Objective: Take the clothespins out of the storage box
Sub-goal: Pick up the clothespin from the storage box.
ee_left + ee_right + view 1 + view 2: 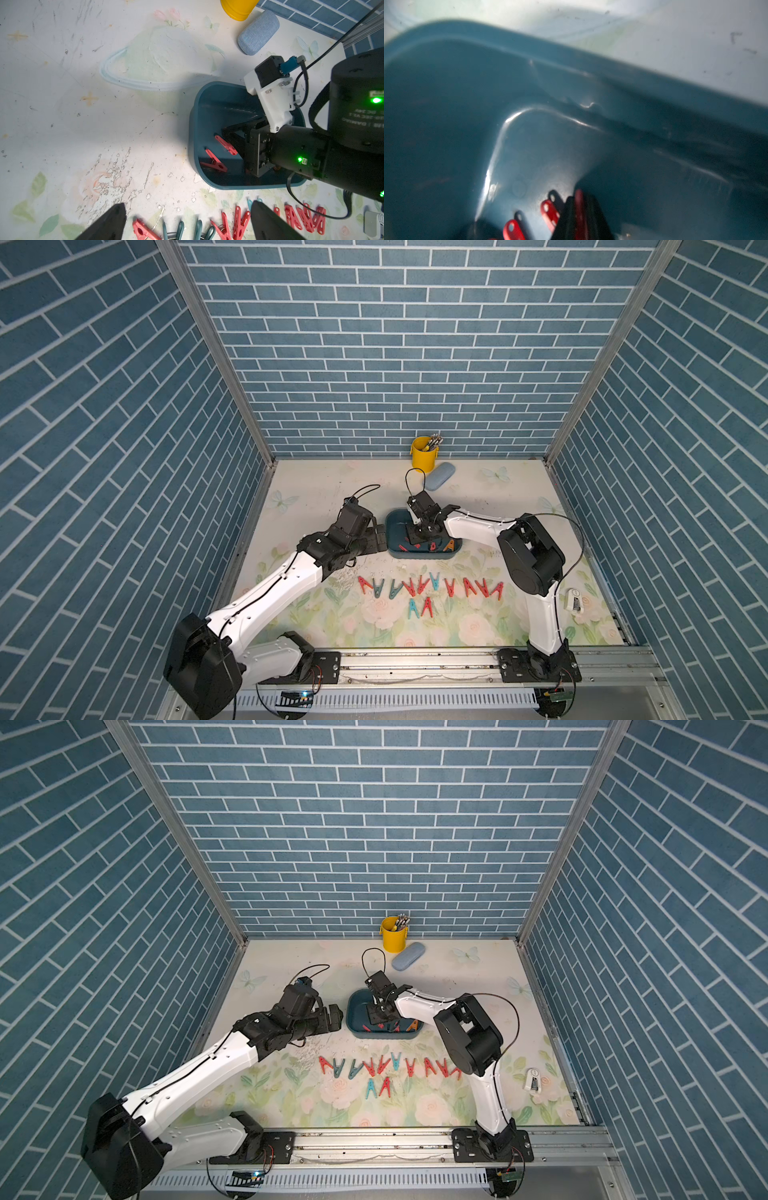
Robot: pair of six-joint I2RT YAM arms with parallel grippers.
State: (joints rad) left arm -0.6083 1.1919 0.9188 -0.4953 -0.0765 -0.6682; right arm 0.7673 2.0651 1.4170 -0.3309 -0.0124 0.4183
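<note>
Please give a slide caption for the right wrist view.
Right end effector shut on a red plastic clothespin inside the dark teal plastic tub.

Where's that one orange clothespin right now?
In both top views the orange clothespin lies inside the storage box, at its right end by the near wall, next to a red clothespin.

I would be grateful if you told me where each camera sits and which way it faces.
Top views: high above the front rail, facing down toward the back wall; the left arm and right arm show, with the storage box, laid-out clothespins and yellow bucket.
Left wrist: on the left arm, facing the storage box; its open left pincer shows.
Right wrist: on the right arm, facing down into the storage box; the right pincer shows, shut on a red clothespin.
Shared: both wrist views show the storage box's inside.
</note>
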